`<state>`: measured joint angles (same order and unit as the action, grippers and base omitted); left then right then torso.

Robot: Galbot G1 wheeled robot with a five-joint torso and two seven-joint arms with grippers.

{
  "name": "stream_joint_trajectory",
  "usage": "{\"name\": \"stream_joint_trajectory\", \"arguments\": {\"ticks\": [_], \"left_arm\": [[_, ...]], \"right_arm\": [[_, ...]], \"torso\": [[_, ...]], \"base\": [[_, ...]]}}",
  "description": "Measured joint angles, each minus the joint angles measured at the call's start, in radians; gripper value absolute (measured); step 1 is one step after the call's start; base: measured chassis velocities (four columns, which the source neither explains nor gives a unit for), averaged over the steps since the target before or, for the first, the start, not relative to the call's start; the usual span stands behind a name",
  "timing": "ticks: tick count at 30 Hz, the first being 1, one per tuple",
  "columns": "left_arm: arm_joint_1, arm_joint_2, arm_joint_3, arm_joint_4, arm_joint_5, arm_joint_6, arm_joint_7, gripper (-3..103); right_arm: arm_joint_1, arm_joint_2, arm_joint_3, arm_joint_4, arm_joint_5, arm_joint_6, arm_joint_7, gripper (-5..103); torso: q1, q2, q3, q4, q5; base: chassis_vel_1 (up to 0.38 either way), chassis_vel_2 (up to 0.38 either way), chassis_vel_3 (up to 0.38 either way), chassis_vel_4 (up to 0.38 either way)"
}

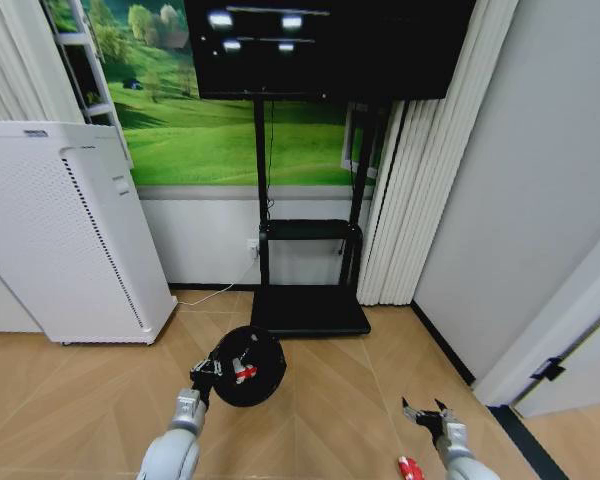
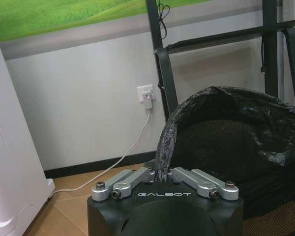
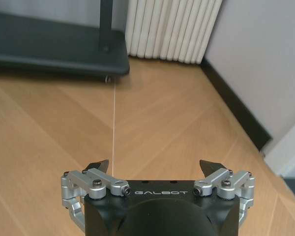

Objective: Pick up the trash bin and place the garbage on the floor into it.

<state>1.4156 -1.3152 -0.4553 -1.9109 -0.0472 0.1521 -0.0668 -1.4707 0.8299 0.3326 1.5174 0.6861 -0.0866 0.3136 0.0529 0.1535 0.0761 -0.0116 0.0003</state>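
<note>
One red-and-white wrapper (image 1: 245,372) already lies inside the trash bin (image 1: 248,365), held by its lined rim in the closed left pincer (image 1: 206,376) (light, thin-walled, I think); right pincer (image 1: 426,412) hangs wide open, empty, near another wrapper (image 1: 409,468) on the floor

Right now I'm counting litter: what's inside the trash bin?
In the head view, the trash bin, held at its rim by the left tool, shows one red-and-white wrapper inside. The black liner hides the rest of the interior, so further items cannot be ruled out.

"GALBOT" on left gripper (image 2: 161,173), right gripper (image 3: 156,167)
</note>
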Motion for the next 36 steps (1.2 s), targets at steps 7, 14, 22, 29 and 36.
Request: {"name": "stream_joint_trajectory", "arguments": {"ticks": [7,14,22,29,36], "left_arm": [[-0.010,0.016,0.016,0.013,0.004,0.001,0.003,3],[-0.008,0.025,0.026,0.024,0.008,0.002,0.006,3],[-0.020,0.018,0.034,0.046,0.008,0.000,0.006,3],[-0.029,0.014,0.046,0.063,0.011,-0.002,0.006,3],[-0.033,0.011,0.050,0.070,0.012,-0.003,0.006,3]], "right_arm": [[-0.025,-0.042,-0.074,0.000,0.047,-0.022,0.027,100],[-0.046,-0.032,-0.160,-0.044,0.049,-0.022,0.031,100],[0.039,0.000,-0.249,-0.149,0.045,-0.012,0.014,100],[0.113,0.024,-0.307,-0.258,0.046,-0.009,-0.011,100],[0.127,0.034,-0.322,-0.303,0.038,-0.009,-0.016,100]], "torso": [[0.000,0.000,0.000,0.0000,-0.0001],[0.000,0.000,0.000,-0.0001,-0.0004],[0.000,0.000,0.000,0.0002,-0.0003],[0.000,0.000,0.000,0.0002,-0.0004],[0.000,0.000,0.000,0.0000,-0.0003]], "base": [[0.000,0.000,0.000,0.000],[0.000,0.000,0.000,0.000],[0.000,0.000,0.000,0.000],[0.000,0.000,0.000,0.000],[0.000,0.000,0.000,0.000]]}}
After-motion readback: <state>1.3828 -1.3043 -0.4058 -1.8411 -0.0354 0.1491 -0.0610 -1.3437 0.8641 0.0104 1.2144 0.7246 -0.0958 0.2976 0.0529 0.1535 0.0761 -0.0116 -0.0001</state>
